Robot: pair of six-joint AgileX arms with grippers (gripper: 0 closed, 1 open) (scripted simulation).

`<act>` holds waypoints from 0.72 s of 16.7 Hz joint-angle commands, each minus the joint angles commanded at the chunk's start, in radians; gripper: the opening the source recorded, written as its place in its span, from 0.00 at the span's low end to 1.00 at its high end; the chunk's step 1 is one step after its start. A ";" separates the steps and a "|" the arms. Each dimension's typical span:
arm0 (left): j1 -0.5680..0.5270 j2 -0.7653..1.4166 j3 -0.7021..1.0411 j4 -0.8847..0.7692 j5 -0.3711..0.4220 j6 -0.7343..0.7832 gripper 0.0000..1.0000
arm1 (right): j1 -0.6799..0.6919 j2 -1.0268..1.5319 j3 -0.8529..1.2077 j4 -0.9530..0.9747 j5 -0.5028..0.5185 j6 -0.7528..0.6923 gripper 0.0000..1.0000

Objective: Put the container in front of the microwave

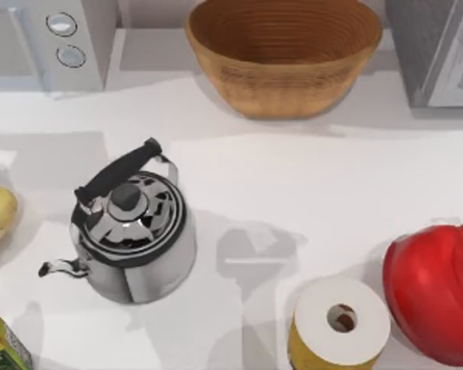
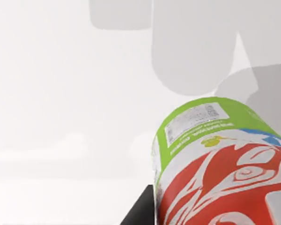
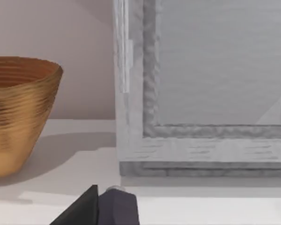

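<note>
While you look down from the top view, read the scene like this:
Microwave (image 1: 62, 42): light grey, 2 round knobs, far-left corner of the table (image 1: 332, 193)
Container (image 2: 220, 164): red/lime can, close up in your left wrist view, label side toward the cam, white tabletop behind it
Left gripper: dark finger (image 2: 140, 211) shows right beside the can; can't tell if jaws are clamped on it or apart
Right gripper: dark fingertip (image 3: 84, 208) low in the right wrist view, facing the darker grey box (image 3: 201, 93) beside the wicker bowl (image 3: 18, 112); jaw state – can't tell
Other stuff: kettle (image 1: 131, 231) left of centre, paper roll (image 1: 339, 320) and red object (image 1: 436, 301) near right, carton (image 1: 4, 347) at near-left corner
</note>
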 joint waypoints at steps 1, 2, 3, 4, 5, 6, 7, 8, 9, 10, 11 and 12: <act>0.018 0.008 -0.013 -0.004 0.005 0.009 0.00 | 0.000 0.000 0.000 0.000 0.000 0.000 1.00; 0.024 0.012 -0.018 -0.006 0.008 0.013 0.00 | 0.000 0.000 0.000 0.000 0.000 0.000 1.00; 0.024 0.012 -0.018 -0.006 0.008 0.013 0.00 | 0.000 0.000 0.000 0.000 0.000 0.000 1.00; 0.024 0.012 -0.018 -0.006 0.008 0.013 0.00 | 0.000 0.000 0.000 0.000 0.000 0.000 1.00; 0.024 0.012 -0.018 -0.006 0.008 0.013 0.00 | 0.000 0.000 0.000 0.000 0.000 0.000 1.00; 0.022 0.011 -0.016 -0.006 0.004 0.014 0.00 | 0.000 0.000 0.000 0.000 0.000 0.000 1.00; 0.022 0.011 -0.019 -0.003 0.004 0.014 0.00 | 0.000 0.000 0.000 0.000 0.000 0.000 1.00; 0.022 0.012 -0.023 0.002 0.005 0.014 0.00 | 0.000 0.000 0.000 0.000 0.000 0.000 1.00; 0.023 0.013 -0.028 0.006 0.006 0.014 0.00 | 0.000 0.000 0.000 0.000 0.000 0.000 1.00; 0.023 0.013 -0.032 0.011 0.006 0.014 0.00 | 0.000 0.000 0.000 0.000 0.000 0.000 1.00; 0.023 0.015 -0.036 0.016 0.007 0.013 0.00 | 0.000 0.000 0.000 0.000 0.000 0.000 1.00; 0.024 0.016 -0.041 0.021 0.007 0.013 0.00 | 0.000 0.000 0.000 0.000 0.000 0.000 1.00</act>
